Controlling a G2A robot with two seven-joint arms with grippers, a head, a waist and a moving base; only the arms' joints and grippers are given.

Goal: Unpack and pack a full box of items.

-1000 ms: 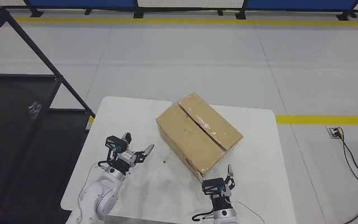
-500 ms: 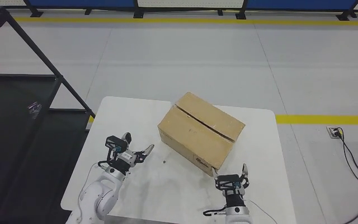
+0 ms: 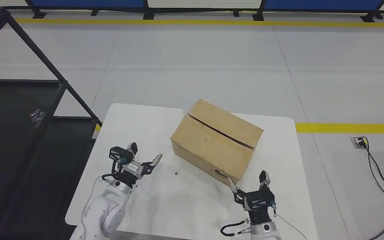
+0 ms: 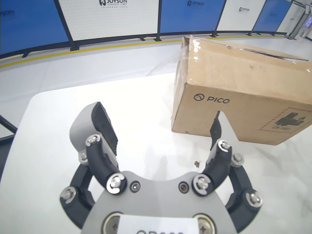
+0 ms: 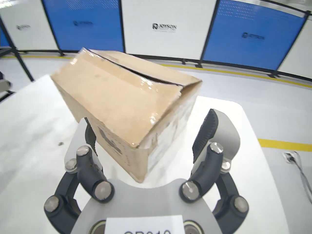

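Swinging the closed brown cardboard box (image 3: 216, 141) round mid white table (image 3: 156, 198), then parking the right gripper (image 3: 247, 183) just beside its near corner, splayed and empty. Holds the left gripper (image 3: 147, 153) spread, well apart. Leaves it shut, unpacking unstarted.

The box (image 4: 240, 74) bears a printed logo (image 4: 211, 98) and red-bordered label (image 4: 288, 121).

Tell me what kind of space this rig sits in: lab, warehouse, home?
Probably a fenced test cell in an industrial hall or lab. Blue and white partition panels fence the far side, a yellow line marks the pale floor, and one white table holds a cardboard box.
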